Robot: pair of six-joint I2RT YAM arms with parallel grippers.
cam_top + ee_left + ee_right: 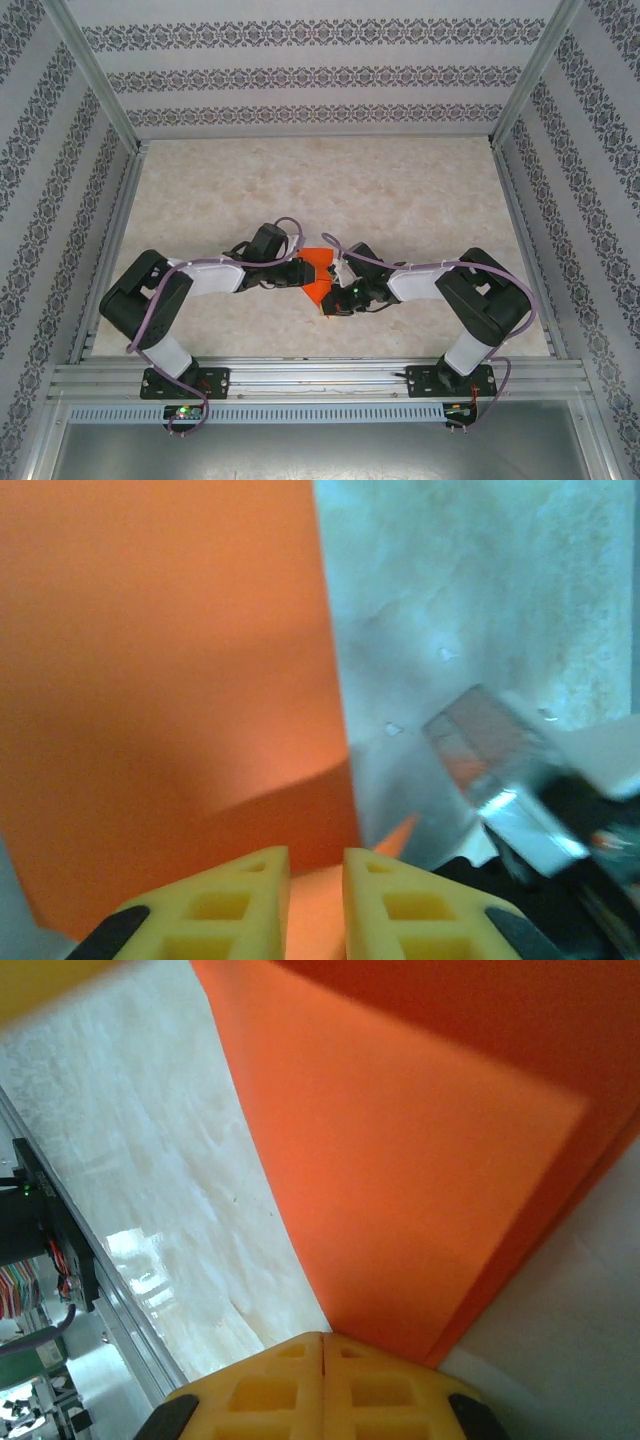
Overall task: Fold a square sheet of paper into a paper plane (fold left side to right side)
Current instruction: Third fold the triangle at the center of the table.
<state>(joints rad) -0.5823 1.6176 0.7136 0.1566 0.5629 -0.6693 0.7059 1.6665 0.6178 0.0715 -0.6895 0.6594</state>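
The square sheet of paper, bright orange-red, lies on the table between my two grippers with one layer folded over another. My left gripper is at its left side. In the left wrist view its yellow fingertips stand a little apart, open, with the paper showing in the gap and a raised flap beyond them. My right gripper sits at the sheet's near part. Its fingers are shut tight against each other right at a corner of the paper. A paper plane is out of view.
The pale marbled tabletop stretches beyond the paper. Aluminium frame rails run along the near edge, and patterned walls close in the back and sides. The right arm's metal wrist part lies close beside the left fingers.
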